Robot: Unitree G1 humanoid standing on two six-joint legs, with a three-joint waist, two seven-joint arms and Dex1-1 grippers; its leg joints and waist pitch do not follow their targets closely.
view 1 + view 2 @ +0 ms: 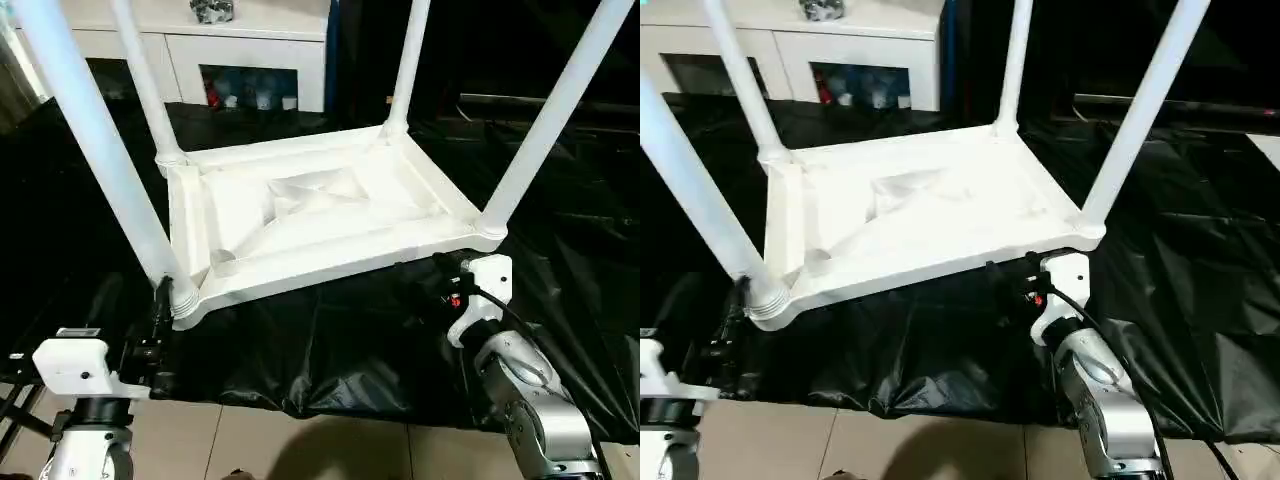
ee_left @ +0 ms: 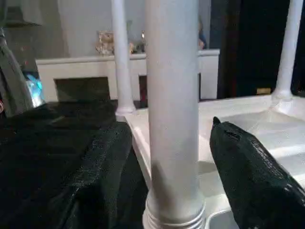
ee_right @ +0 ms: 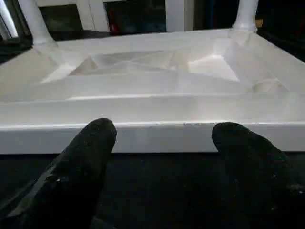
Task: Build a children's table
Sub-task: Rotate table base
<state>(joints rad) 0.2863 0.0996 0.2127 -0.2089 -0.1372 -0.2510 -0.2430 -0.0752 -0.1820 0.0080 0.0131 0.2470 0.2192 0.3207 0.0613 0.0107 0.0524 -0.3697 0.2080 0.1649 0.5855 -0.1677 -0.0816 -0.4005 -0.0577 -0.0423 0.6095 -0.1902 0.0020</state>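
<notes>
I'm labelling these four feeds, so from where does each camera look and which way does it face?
Left eye view, head: down on upturned children's table, silver forearms low.
Right eye view: same scene, slightly shifted.
Left wrist view: along left gripper, open around the near leg.
Right wrist view: along open right gripper at the tabletop's edge.
All share the table.

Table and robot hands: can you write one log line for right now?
children's table: upside down, four legs in | left gripper: open around near-left leg | right gripper: open, facing table edge
</notes>
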